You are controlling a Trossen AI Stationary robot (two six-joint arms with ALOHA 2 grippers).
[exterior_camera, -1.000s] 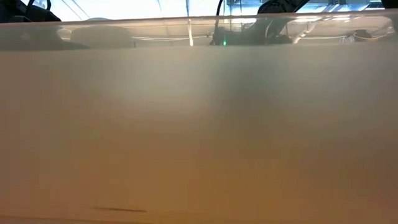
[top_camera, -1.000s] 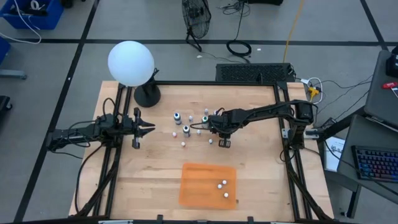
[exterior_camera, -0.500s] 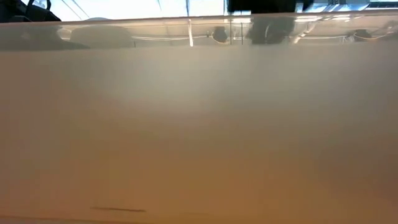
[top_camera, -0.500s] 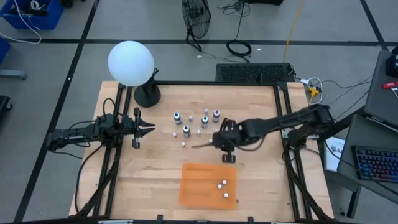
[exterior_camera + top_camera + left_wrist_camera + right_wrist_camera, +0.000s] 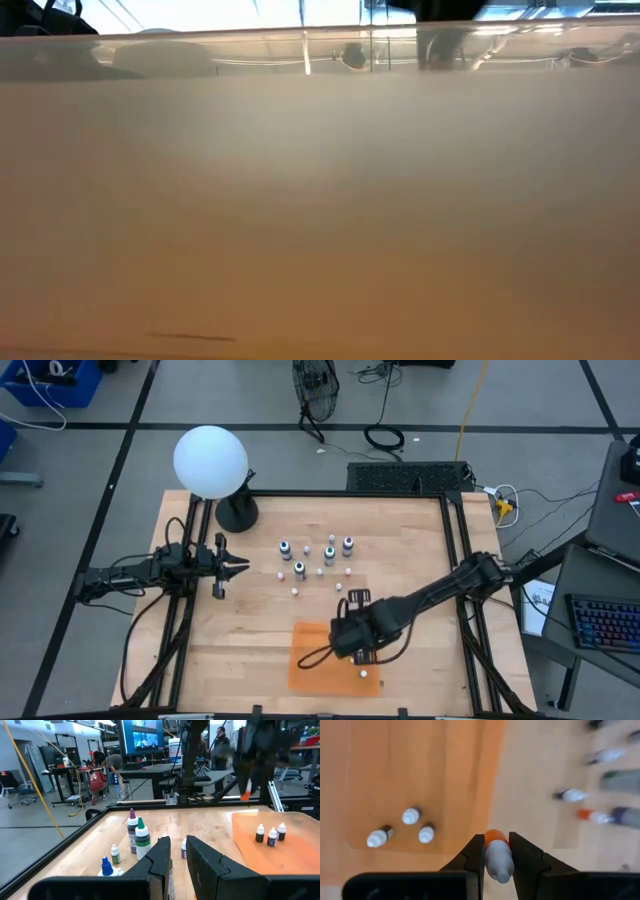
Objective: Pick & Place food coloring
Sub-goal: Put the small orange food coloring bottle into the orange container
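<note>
Right gripper [image 5: 496, 851] is pinching a white-capped orange dropper bottle [image 5: 497, 856] between its fingers. Over the last second it has travelled from the bottle cluster [image 5: 315, 555] at mid-table to the near edge of the orange mat [image 5: 318, 656], where three bottles [image 5: 402, 827] already stand. Judgement: transport is nearly complete, release is next. Left gripper [image 5: 232, 566] waits at the table's left, slightly parted, holding nothing.

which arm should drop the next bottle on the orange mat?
Right. Its gripper is shut on a white-capped orange bottle and hangs over the orange mat, beside three bottles there. The left gripper waits at the table's left edge.
</note>
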